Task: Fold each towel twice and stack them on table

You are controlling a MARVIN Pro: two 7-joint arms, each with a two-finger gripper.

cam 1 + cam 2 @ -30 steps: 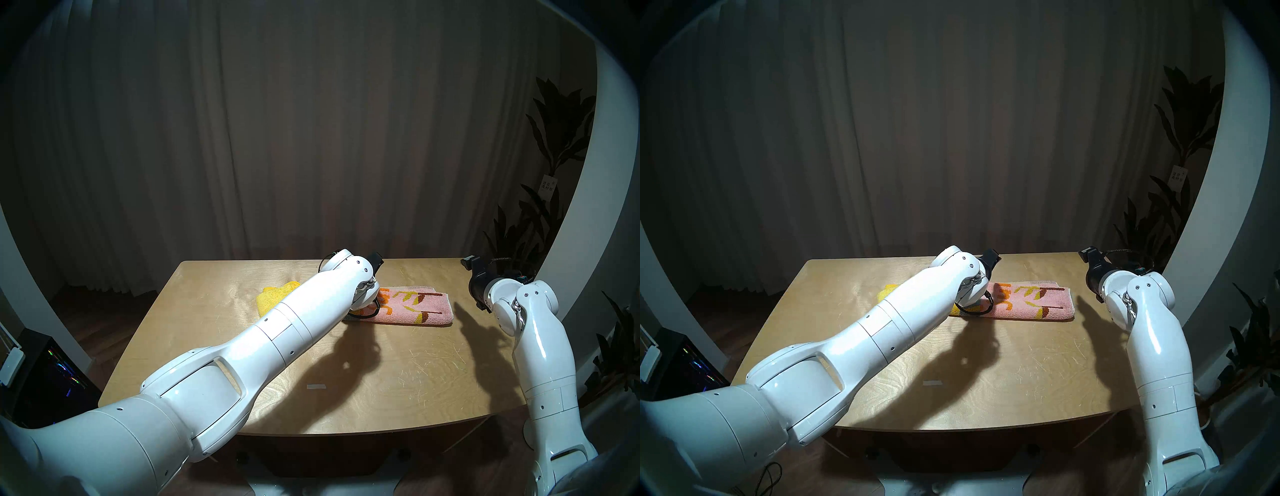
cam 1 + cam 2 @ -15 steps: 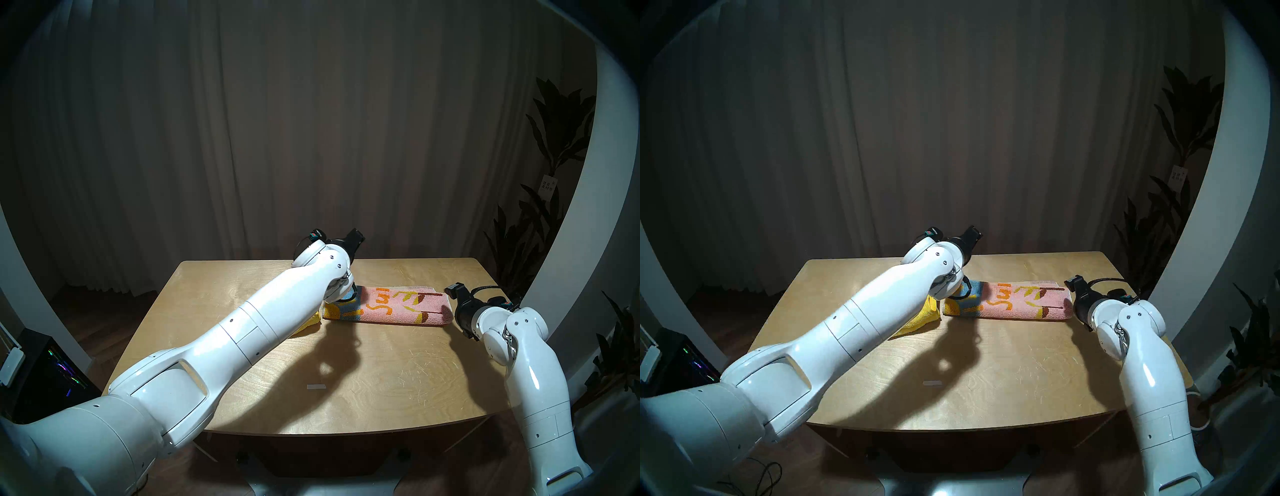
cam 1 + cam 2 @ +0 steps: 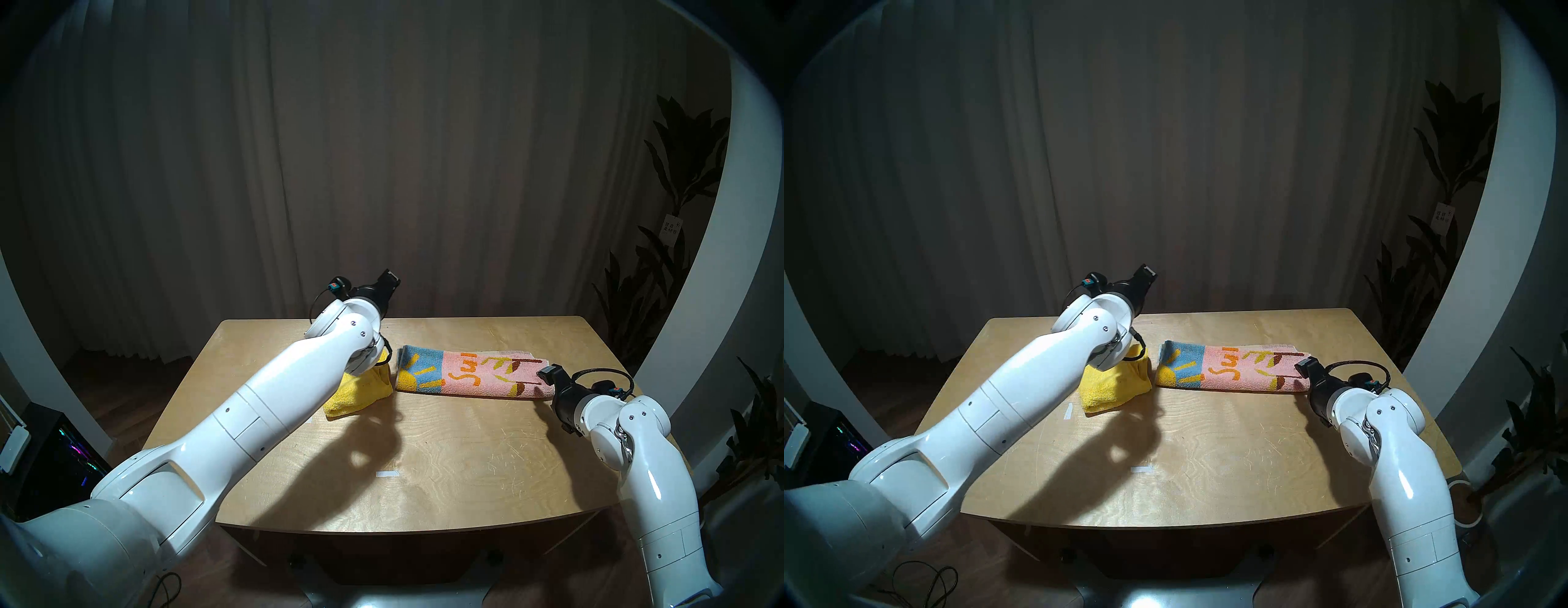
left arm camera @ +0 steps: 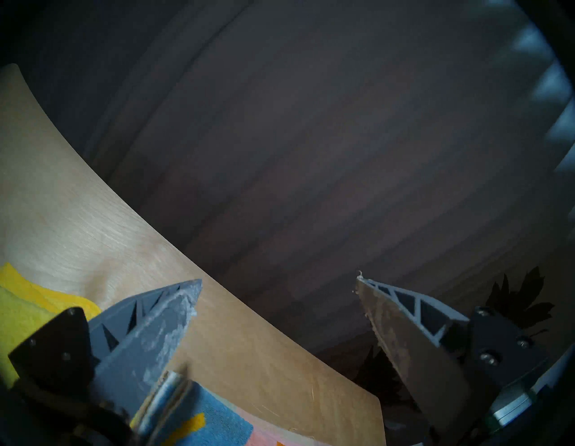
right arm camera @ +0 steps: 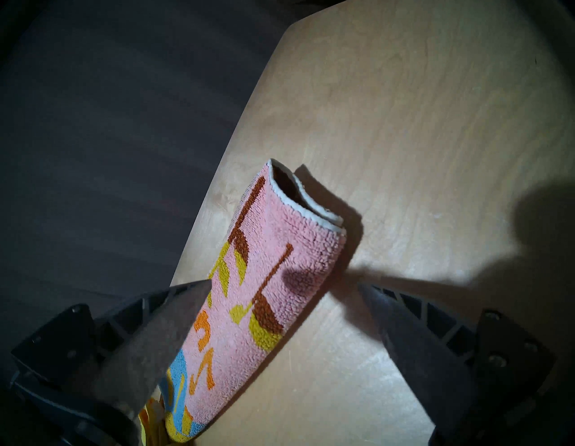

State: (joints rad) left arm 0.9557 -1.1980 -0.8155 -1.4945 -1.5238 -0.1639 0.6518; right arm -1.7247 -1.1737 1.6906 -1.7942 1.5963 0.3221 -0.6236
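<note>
The pink towel [image 3: 475, 373] lies folded on my tabletop [image 3: 445, 458], the yellow towel [image 3: 360, 392] just left of it; my left gripper [image 4: 280, 286] and right gripper [image 5: 284, 286] hang spread, empty, above either end.

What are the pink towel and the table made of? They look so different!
The pink towel looks like terry cloth, soft and matte: the right wrist view shows tiny fuzzy loops all over it, with a smooth white hem at its end. The table looks like light plywood with a smooth, slightly shiny finish: swirly wood grain shows and lamp light glints off it.
</note>
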